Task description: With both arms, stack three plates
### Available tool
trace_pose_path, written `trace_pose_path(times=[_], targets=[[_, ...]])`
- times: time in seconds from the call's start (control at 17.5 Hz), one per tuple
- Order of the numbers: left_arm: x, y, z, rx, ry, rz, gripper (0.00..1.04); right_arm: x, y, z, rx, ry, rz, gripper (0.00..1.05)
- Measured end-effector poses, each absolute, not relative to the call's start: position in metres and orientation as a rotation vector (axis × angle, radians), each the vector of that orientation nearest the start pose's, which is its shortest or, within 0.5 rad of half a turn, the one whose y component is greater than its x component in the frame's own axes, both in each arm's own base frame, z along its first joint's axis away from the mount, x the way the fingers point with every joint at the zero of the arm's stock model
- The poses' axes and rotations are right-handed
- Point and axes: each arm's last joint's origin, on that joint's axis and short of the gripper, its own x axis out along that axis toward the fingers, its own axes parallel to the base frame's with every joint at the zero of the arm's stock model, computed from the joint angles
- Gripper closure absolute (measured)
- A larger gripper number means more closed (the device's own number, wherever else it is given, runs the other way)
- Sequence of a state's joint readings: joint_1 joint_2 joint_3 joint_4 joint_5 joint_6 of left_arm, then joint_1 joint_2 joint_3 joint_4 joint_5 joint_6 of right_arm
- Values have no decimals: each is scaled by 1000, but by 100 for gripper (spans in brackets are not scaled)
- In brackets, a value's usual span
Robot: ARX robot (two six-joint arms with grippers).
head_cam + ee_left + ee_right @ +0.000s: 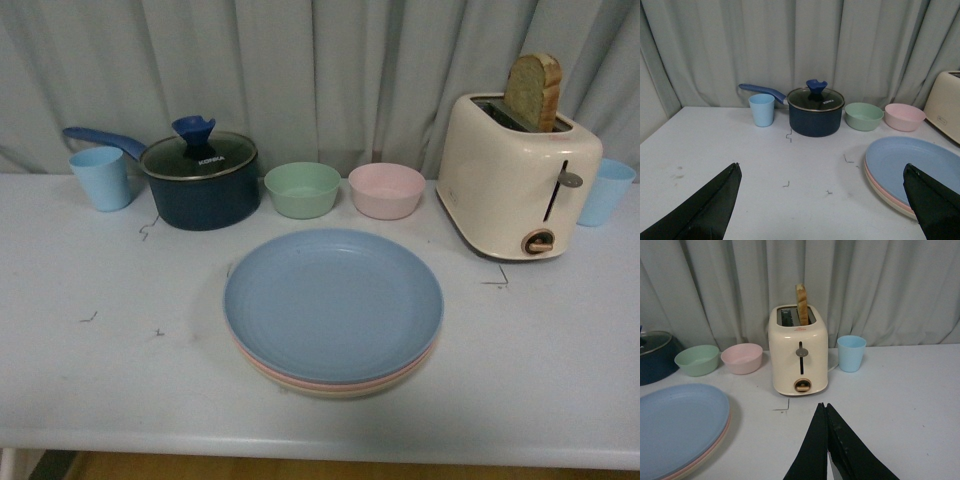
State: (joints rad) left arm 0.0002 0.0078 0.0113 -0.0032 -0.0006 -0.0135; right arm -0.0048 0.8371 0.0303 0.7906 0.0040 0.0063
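The three plates lie in one stack at the table's middle front: the light blue plate (333, 300) on top, the pink plate's rim (300, 380) under it, the beige plate's rim (340, 392) at the bottom. The stack also shows in the left wrist view (912, 167) and the right wrist view (677, 425). Neither arm shows in the front view. My left gripper (821, 172) is open and empty above bare table left of the stack. My right gripper (823, 405) is shut and empty, right of the stack, in front of the toaster.
A cream toaster (515, 175) with a bread slice stands at the back right, a blue cup (605, 190) beside it. A dark saucepan (200, 180), another blue cup (100, 178), a green bowl (302, 189) and a pink bowl (386, 189) line the back. A curtain hangs behind.
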Motion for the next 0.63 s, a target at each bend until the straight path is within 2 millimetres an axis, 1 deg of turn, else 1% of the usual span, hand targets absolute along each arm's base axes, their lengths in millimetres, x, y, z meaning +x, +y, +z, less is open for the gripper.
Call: trace_pose_path(times=[0.17, 0.63], targets=[[98, 0, 166, -14, 0, 1, 7, 142, -1, 165, 6, 7, -8, 103], [98, 0, 166, -14, 0, 1, 7, 124, -1, 170, 6, -12, -8, 103]])
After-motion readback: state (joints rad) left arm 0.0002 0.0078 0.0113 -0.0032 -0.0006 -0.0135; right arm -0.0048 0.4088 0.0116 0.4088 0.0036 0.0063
